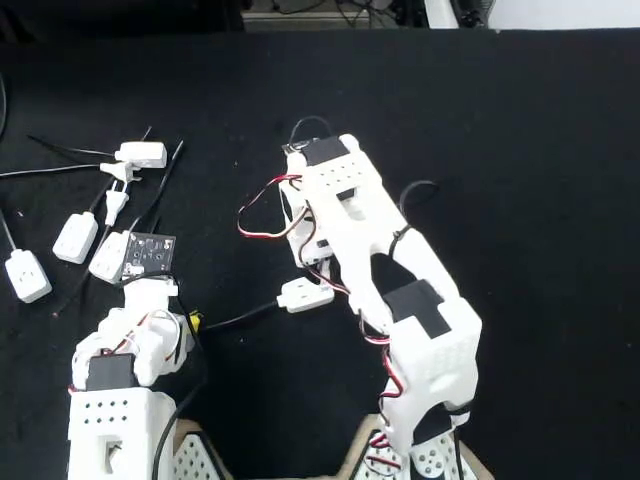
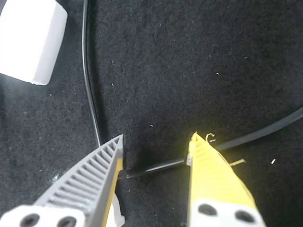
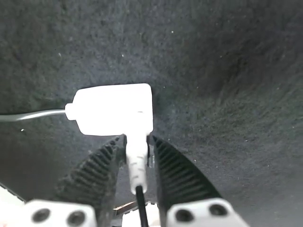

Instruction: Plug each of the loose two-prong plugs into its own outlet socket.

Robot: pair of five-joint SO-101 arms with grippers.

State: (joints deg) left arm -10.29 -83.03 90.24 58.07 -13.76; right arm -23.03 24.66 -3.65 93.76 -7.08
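A white outlet socket [image 3: 113,109] lies on the black cloth, with a white two-prong plug [image 3: 136,161] seated against its edge. My right gripper [image 3: 137,144] is shut on that plug, whose black cord trails back between the fingers. From above, this socket [image 1: 305,293] sits under the right arm's wrist. My left gripper [image 2: 156,146] is open, one grey finger [image 2: 102,165] and one yellow finger [image 2: 208,165] on either side of a black cable [image 2: 156,166] lying on the cloth. Another white socket [image 2: 33,40] lies farther off.
At the far left of the table lie several white sockets [image 1: 75,237] [image 1: 27,275] [image 1: 108,255] and loose plugs [image 1: 140,153] [image 1: 118,200] among tangled black cords. A black cable [image 1: 240,315] runs from the middle socket toward the left arm.
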